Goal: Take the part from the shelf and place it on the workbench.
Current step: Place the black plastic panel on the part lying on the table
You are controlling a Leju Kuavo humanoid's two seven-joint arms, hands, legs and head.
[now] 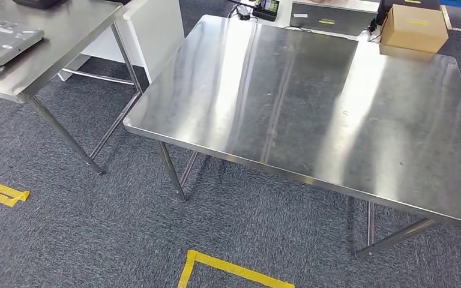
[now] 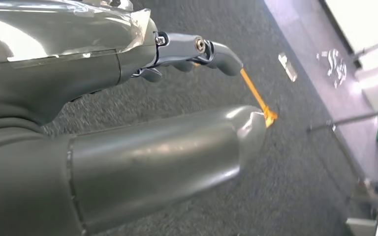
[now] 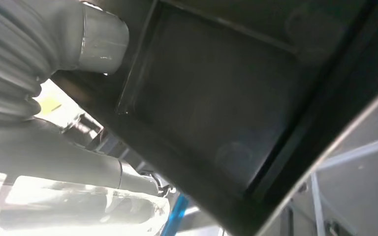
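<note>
Right hand (image 3: 54, 123) grips a dark flat tray-like part (image 3: 216, 103), thumb over one edge, close under the wrist camera. Left hand (image 2: 142, 123) holds nothing, fingers loosely apart above carpet. Workbench (image 1: 312, 108) steel top sits ahead.

The workbench (image 1: 312, 108) top lies bare across its middle, with a cardboard box (image 1: 414, 29) at its far right corner.

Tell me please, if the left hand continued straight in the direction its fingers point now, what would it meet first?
Most likely the grey carpet floor. In the left wrist view the left hand holds nothing and points out over bare carpet, toward a strip of yellow tape. Nothing else seems to lie in that line, though depth is hard to judge.
</note>
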